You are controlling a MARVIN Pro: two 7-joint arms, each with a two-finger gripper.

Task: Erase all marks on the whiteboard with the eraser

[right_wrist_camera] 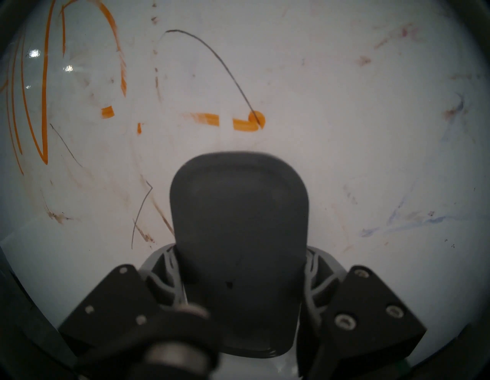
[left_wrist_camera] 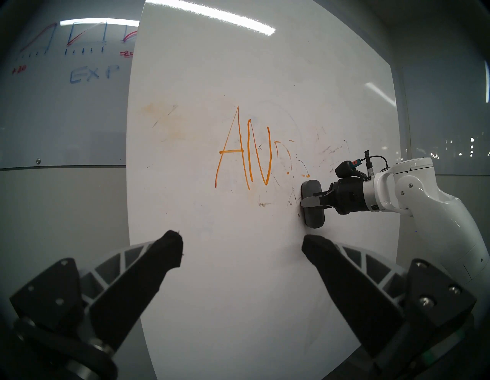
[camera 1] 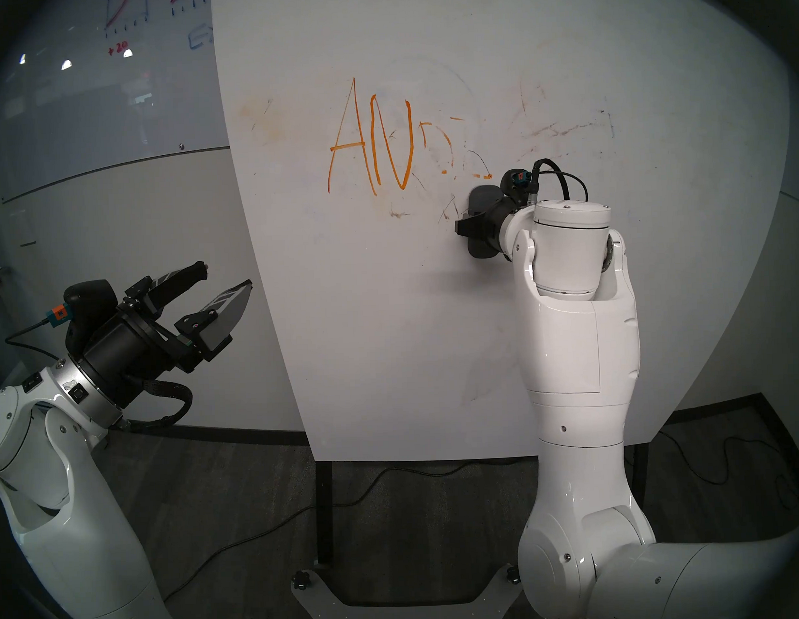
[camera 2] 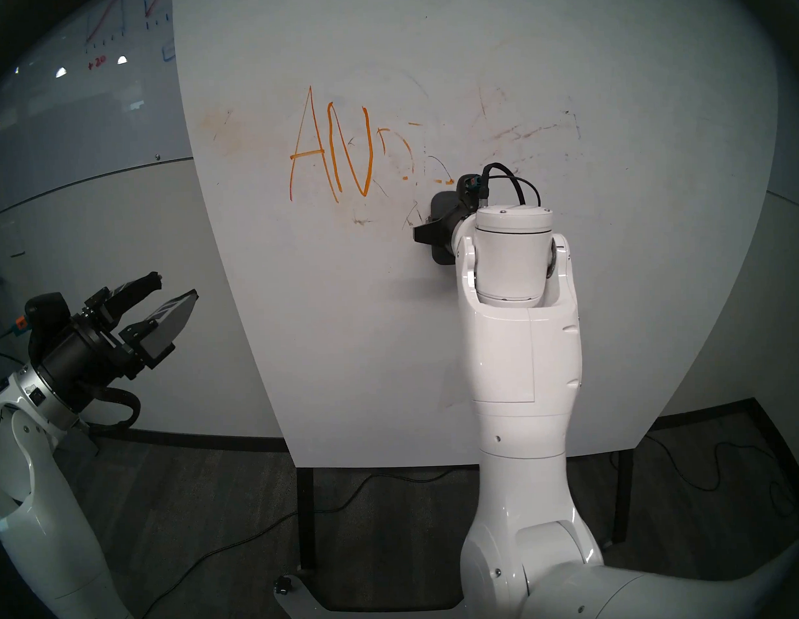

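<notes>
The whiteboard [camera 1: 389, 325] [camera 2: 345, 349] [left_wrist_camera: 238, 278] carries orange marks [camera 1: 347, 146] [camera 2: 308, 155] [left_wrist_camera: 232, 151]. The A and N are whole, while only broken fragments [right_wrist_camera: 245, 125] are left of the letters to their right. My right gripper [camera 1: 476, 227] [left_wrist_camera: 309, 201] [right_wrist_camera: 240, 265] is shut on the dark grey eraser [camera 1: 480, 200] [camera 2: 444, 205] [left_wrist_camera: 314, 217] [right_wrist_camera: 238, 212]. It holds the eraser flat against the board, just below and right of the fragments. My left gripper [camera 1: 224, 277] [camera 2: 175, 285] [left_wrist_camera: 241, 238] hangs open and empty, off the board's lower left edge.
Faint brown and grey smudges [camera 1: 563, 131] lie right of the letters. A glass wall board with graph scribbles [camera 1: 121, 22] stands behind at the upper left. Black legs [camera 1: 324, 513] and floor cables [camera 1: 394, 474] are below the panel.
</notes>
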